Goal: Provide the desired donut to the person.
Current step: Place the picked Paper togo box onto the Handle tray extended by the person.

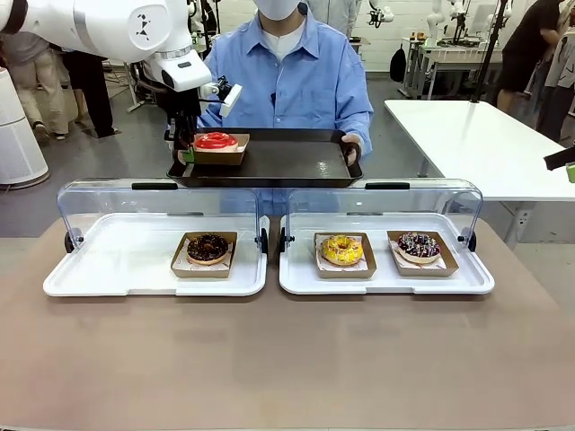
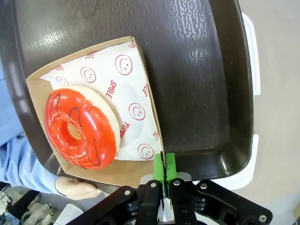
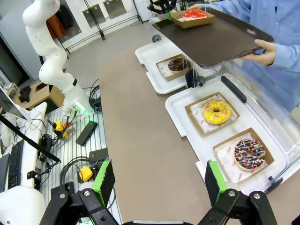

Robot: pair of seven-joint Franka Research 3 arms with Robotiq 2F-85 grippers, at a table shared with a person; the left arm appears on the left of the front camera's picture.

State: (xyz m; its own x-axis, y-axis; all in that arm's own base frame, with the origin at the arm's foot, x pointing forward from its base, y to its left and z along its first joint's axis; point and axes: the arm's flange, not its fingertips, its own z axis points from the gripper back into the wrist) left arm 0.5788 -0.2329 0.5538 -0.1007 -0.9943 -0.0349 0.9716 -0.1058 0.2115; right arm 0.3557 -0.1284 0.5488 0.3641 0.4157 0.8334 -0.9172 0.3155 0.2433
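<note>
A red-glazed donut (image 1: pixel 216 140) (image 2: pixel 79 126) lies in a cardboard box (image 2: pixel 136 93) at the left end of a dark serving tray (image 1: pixel 287 162) (image 2: pixel 197 70) (image 3: pixel 220 40). The person (image 1: pixel 296 81) in the light blue shirt holds that tray level above the table with both hands (image 1: pixel 350 144) (image 2: pixel 77 187). My left gripper (image 1: pixel 187 153) (image 2: pixel 164 168) is at the tray's left edge, its green pads pinched on the box's near rim. My right gripper (image 3: pixel 159 168) hangs wide open and holds nothing, well off to the right over the table's end.
Two white display trays (image 1: pixel 135 269) (image 1: pixel 386 278) with raised clear lids stand below the dark tray. The left holds a chocolate donut (image 1: pixel 207 248); the right holds a yellow donut (image 1: pixel 342 250) and a sprinkled chocolate donut (image 1: pixel 419 245). A white table (image 1: pixel 476 135) stands at the far right.
</note>
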